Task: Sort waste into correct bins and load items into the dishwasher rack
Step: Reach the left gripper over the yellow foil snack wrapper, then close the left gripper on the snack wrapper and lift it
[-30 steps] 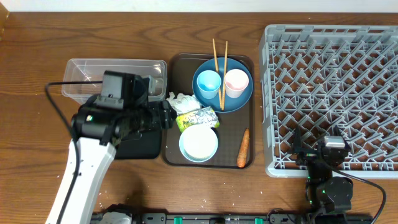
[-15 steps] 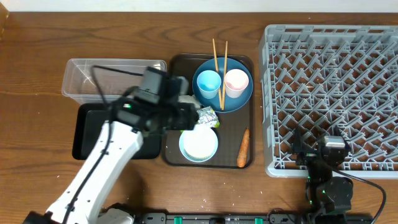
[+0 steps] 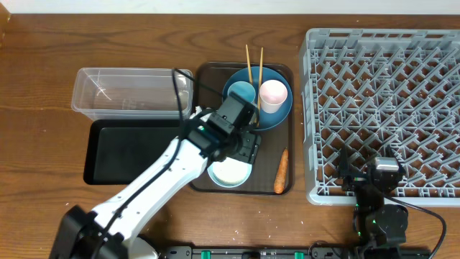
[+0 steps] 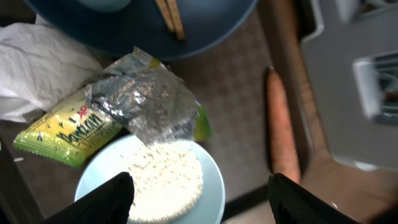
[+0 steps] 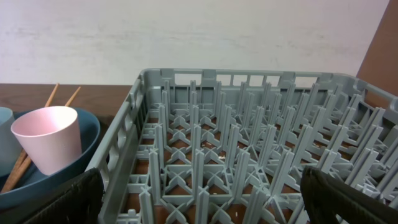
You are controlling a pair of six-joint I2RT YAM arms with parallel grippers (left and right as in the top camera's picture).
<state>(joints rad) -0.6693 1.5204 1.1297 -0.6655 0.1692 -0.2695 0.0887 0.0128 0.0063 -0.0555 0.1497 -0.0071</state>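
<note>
My left gripper (image 4: pixel 199 202) hangs open over the white-blue bowl (image 4: pixel 214 180), which holds white rice (image 4: pixel 165 177); nothing is between its fingers. Beside the bowl lie the green-yellow wrapper (image 4: pixel 68 130) and the crumpled tissue (image 4: pixel 37 68); the arm hides both from overhead. The orange carrot (image 3: pixel 282 171) lies right of the bowl (image 3: pixel 230 175). The blue plate (image 3: pixel 277 116) carries the light blue cup (image 3: pixel 241 92), the pink cup (image 3: pixel 273 95) and the chopsticks (image 3: pixel 249 61). My right gripper (image 5: pixel 199 199) is open at the front edge of the grey dishwasher rack (image 3: pixel 388 108).
The plate, bowl and waste sit on a dark brown serving tray (image 3: pixel 272 147). To its left are the clear tub (image 3: pixel 133 90) and, in front of it, the black tray (image 3: pixel 133 152). The left arm stretches diagonally from the table's front left.
My left arm has swung right from above the black tray to over the serving tray, now covering the wrapper and tissue. The right arm has not moved.
</note>
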